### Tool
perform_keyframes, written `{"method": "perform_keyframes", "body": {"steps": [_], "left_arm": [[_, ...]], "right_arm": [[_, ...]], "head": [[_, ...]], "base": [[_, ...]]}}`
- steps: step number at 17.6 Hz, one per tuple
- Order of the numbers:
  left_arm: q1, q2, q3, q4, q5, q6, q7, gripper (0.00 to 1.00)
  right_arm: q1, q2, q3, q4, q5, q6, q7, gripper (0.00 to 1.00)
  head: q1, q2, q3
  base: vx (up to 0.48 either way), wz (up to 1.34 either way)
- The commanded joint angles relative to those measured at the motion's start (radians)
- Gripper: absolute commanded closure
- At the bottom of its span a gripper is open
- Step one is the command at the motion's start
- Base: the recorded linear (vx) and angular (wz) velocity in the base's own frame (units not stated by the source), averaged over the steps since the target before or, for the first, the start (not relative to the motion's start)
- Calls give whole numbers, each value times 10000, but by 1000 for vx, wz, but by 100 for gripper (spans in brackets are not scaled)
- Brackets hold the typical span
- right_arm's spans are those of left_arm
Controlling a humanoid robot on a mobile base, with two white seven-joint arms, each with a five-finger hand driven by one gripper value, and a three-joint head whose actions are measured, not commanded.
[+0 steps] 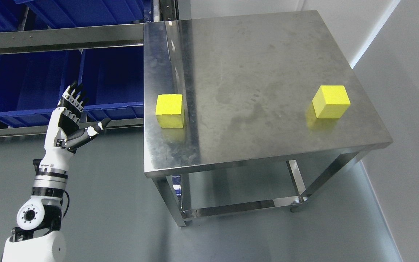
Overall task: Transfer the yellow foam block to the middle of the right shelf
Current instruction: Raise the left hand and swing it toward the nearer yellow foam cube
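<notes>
Two yellow foam blocks lie on a steel table [253,72]. One block [170,110] sits near the table's left edge, the other block [331,102] near its right edge. My left hand [75,115] is raised off the table's left side, in front of the blue bins, fingers spread and thumb pointing toward the left block. It holds nothing and stays well short of the block. The right arm does not show.
Blue storage bins [31,83] sit on a metal rack [60,38] at the upper left, behind the hand. The table has a lower crossbar frame [238,207]. A white wall [406,109] runs along the right. Grey floor lies below.
</notes>
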Motion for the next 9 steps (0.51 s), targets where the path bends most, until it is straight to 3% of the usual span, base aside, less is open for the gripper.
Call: {"method": "perform_keyframes", "body": {"steps": [1, 6, 9], "left_arm": [[57, -26, 16, -52, 1, -16, 1, 0], [41, 524, -30, -220, 1, -428, -748, 0], [-172, 1443, -30, -220, 1, -1562, -2690, 0]], "right_arm": [[-15, -175, 0, -175, 0, -2, -4, 0], [-15, -175, 0, -175, 0, -2, -4, 0], [-31, -175, 0, -175, 0, -2, -4, 0]], "head": [[0, 0, 0], [0, 0, 0], [0, 0, 0]], "base": [[0, 0], [0, 0], [0, 0]]}}
